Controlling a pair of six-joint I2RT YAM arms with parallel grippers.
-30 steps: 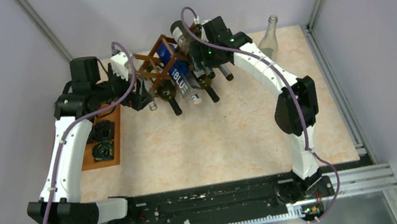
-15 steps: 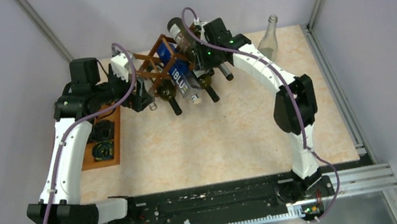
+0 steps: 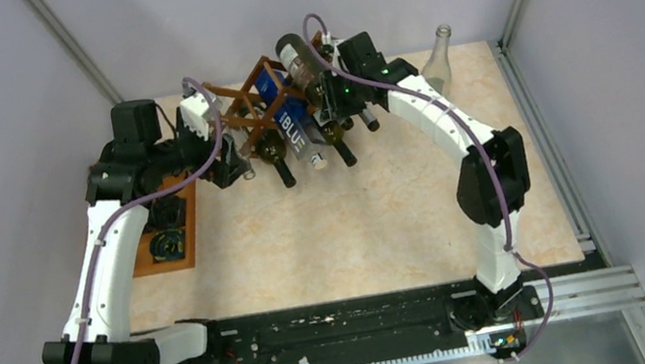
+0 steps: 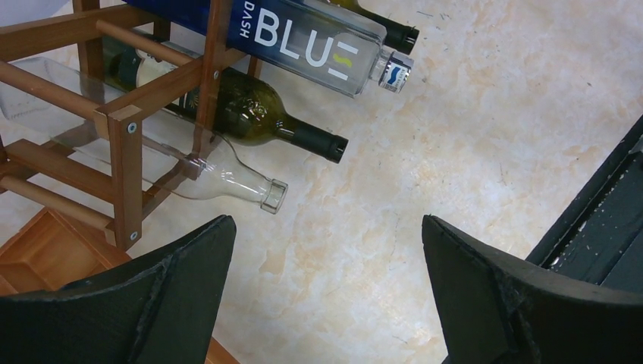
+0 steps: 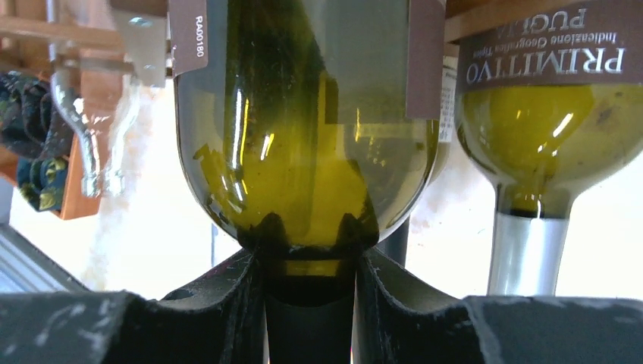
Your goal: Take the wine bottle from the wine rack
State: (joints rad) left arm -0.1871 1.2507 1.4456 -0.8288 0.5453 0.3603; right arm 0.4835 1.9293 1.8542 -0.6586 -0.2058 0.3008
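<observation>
The wine rack (image 3: 246, 108), a reddish-brown lattice of sticks, stands at the back of the table with several bottles lying in its cells. In the right wrist view an olive-green wine bottle (image 5: 303, 152) fills the middle, and my right gripper (image 5: 309, 265) is shut on its dark neck just below the shoulder. Seen from above, that gripper (image 3: 333, 107) sits at the rack's right side. My left gripper (image 4: 326, 224) hangs open over bare table by the rack's left end (image 4: 125, 152), holding nothing.
A blue-labelled clear bottle (image 4: 303, 38), a dark green bottle (image 4: 258, 114) and an empty clear bottle (image 4: 220, 178) stick out of the rack. A Primitivo bottle (image 5: 546, 114) lies next to the gripped one. A clear bottle (image 3: 438, 61) stands back right. An orange-brown tray (image 3: 192, 212) lies left.
My right gripper has closed on the wine bottle's neck. Both arms have shifted slightly. The left gripper stays open.
</observation>
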